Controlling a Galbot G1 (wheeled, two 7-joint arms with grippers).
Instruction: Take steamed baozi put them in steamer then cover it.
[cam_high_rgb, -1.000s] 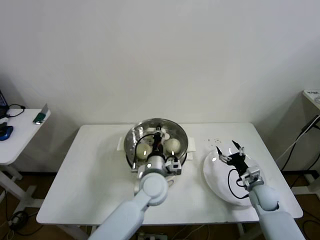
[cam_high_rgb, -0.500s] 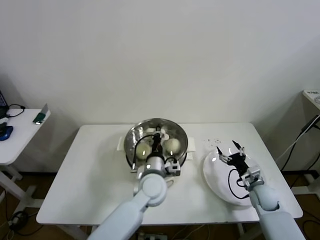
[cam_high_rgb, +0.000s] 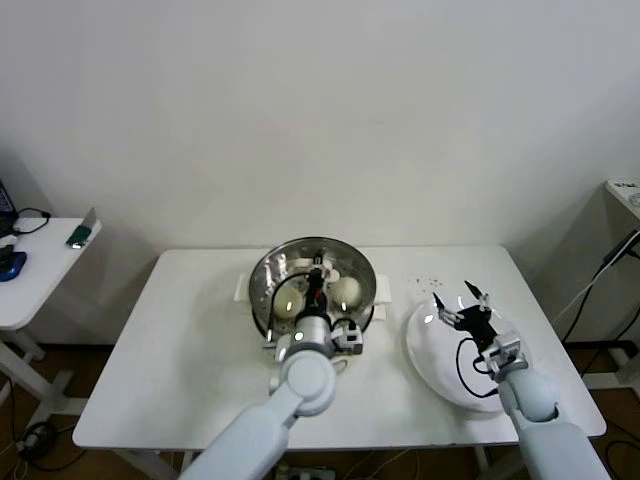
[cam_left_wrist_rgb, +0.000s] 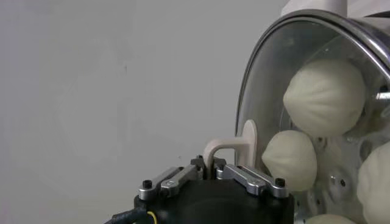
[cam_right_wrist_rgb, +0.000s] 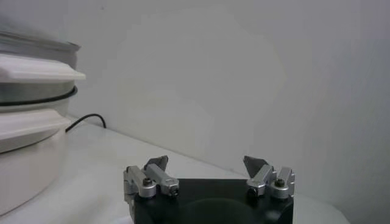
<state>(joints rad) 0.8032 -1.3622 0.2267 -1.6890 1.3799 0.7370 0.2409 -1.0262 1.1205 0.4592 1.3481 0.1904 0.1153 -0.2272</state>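
- At the far left of the head view, a small side table (cam_high_rgb: 30, 275) stands apart from the main table; some small items lie on it, too small to name.
- The white table (cam_high_rgb: 190, 350) holds all the things of the task.
- The steamer (cam_high_rgb: 262, 290) stands at the back middle of the table, a shiny steel pot on a cream-white base with side handles.
- The steamed baozi (cam_high_rgb: 345, 290) are inside the steamer. In the left wrist view, four pale domed buns (cam_left_wrist_rgb: 324, 97) show through the glass, lying on the perforated tray.
- The cover (cam_high_rgb: 350, 262) sits over the pot; its metal rim (cam_left_wrist_rgb: 256, 79) follows the rim of the steamer. I cannot tell if it rests fully on the pot.
- The left gripper (cam_high_rgb: 316, 283) is above the middle of the cover, and its jaws are closed on the pale oblong handle (cam_left_wrist_rgb: 234, 152) of the cover.
- The flat white plate (cam_high_rgb: 430, 355) lies on the table to the right of the steamer, near it but not touching.
- The right gripper (cam_high_rgb: 458, 305) hovers over the plate with its fingers (cam_right_wrist_rgb: 155, 167) spread wide, and it holds nothing.
- A black cable (cam_high_rgb: 465, 360) runs along the right arm above the plate.
- In the right wrist view, the base of the steamer (cam_right_wrist_rgb: 30, 122) shows to one side, well apart from the right gripper (cam_right_wrist_rgb: 207, 167).
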